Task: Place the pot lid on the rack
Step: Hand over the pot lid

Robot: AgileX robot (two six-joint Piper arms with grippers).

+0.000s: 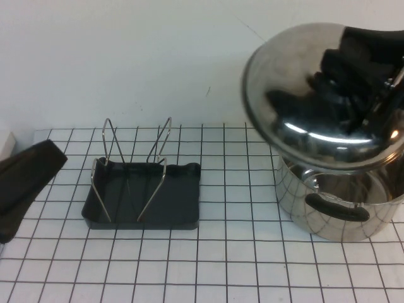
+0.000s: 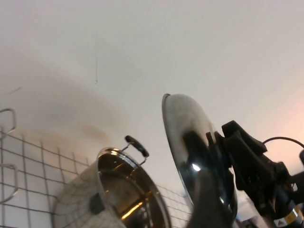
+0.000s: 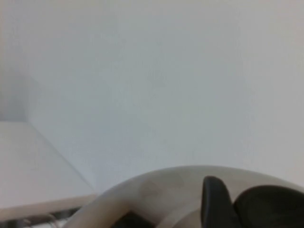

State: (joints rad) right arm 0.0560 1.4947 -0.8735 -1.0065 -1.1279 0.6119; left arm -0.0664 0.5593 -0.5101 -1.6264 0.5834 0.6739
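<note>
— What's behind the table from where you stand?

— A plain white wall (image 1: pixel 126 57) at twelve o'clock, bare but for a few faint dark scuffs.

— And the table (image 1: pixel 221 271) itself?

— White, ruled all over with thin black grid lines; the grid stops just short of the wall.

— Anything else lying about?

— A small white block (image 1: pixel 6 144) at nine o'clock, cut off by the edge.

— The light?

— Soft and even, with dim shadows on the wall.
</note>
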